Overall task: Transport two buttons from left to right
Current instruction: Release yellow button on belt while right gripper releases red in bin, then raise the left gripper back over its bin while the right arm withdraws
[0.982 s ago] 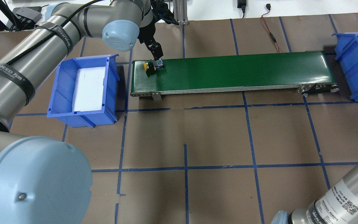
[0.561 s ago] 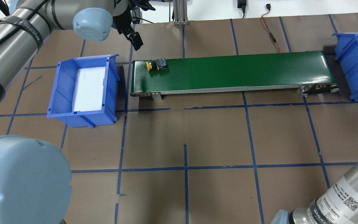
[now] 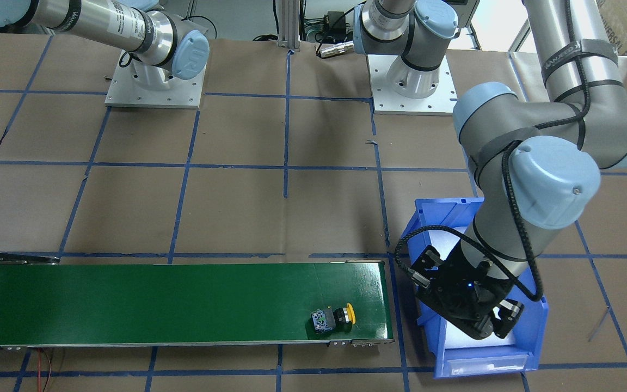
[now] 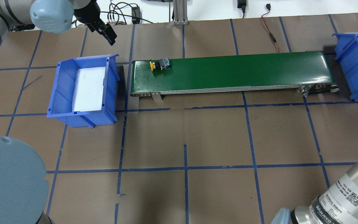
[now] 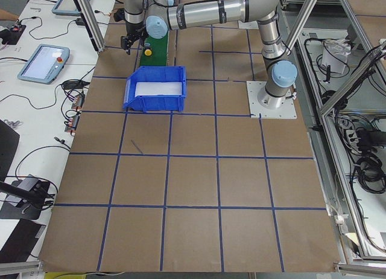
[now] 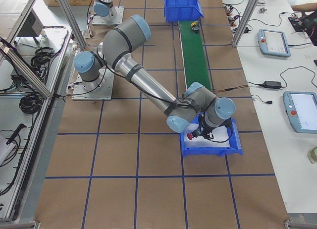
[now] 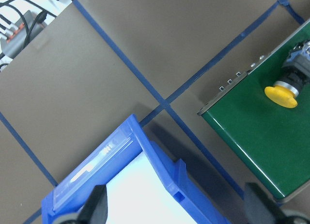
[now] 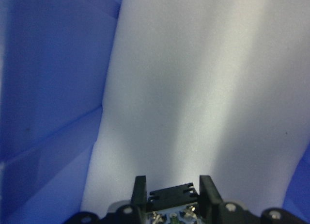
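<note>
One yellow button (image 4: 160, 64) lies lengthwise at the left end of the green belt (image 4: 244, 68), at four o'clock overhead from the nearer left gripper (image 4: 107, 33), spread wide and empty, while the distant right gripper (image 8: 170, 185) is closed on the red button (image 6: 190, 136) inside the right bin (image 6: 213, 150).

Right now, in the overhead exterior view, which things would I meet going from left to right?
Blue bin with white padding → yellow button, on the left end of the conveyor belt → second blue bin, cut by the edge.
</note>
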You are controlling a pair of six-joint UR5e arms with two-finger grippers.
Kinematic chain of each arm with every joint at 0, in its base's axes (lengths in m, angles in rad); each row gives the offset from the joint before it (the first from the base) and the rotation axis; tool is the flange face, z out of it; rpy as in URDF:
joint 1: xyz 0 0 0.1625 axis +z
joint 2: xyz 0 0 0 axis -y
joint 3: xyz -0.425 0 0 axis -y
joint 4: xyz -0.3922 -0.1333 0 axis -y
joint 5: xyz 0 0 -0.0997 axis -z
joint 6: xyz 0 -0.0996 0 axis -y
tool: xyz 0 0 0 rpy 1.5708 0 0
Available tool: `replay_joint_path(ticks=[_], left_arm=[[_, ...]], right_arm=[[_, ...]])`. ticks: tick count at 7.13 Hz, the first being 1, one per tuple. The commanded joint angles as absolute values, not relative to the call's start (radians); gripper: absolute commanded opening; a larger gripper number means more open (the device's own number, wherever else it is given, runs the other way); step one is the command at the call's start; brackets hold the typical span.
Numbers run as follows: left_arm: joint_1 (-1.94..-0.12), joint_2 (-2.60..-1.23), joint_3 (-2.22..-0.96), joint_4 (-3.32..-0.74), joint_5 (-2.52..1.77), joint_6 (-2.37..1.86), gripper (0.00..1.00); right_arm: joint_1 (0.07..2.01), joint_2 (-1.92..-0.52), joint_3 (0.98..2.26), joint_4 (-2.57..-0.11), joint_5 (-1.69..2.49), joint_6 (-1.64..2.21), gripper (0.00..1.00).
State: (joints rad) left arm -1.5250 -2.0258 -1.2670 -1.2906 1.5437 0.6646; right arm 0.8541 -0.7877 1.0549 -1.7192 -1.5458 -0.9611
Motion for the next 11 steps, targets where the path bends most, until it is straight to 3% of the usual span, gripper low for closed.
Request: replay_joint_path(ticks=[1, 2, 3, 5, 8, 11], left_arm=[[-1.485, -1.987, -1.266, -1.454, 1.493, 0.532, 1.0], [-1.477, -1.98, -1.262, -1.468, 1.503, 0.531, 1.0], [-1.479, -1.959, -1.255, -1.512, 1.506, 0.526, 1.0], [-1.479, -1.852, -1.29, -1.664, 1.508, 0.461, 1.0], [-1.483, -1.767, -1.416, -1.655, 1.509, 0.39, 1.0], [-1.488, -1.758, -1.424, -1.663, 1.511, 0.33, 1.0]], right_arm=[[0.85, -0.77, 1.052, -1.724, -1.565, -0.946, 0.08], [0.85, -0.773, 1.051, -1.721, -1.566, -0.945, 0.15], [0.85, -0.773, 1.051, -1.714, -1.566, -0.943, 0.3], [0.85, -0.772, 1.051, -1.709, -1.565, -0.933, 0.44], [0.85, -0.77, 1.049, -1.709, -1.563, -0.933, 0.54], [0.851, -0.793, 1.032, -1.709, -1.548, -0.942, 0.53]])
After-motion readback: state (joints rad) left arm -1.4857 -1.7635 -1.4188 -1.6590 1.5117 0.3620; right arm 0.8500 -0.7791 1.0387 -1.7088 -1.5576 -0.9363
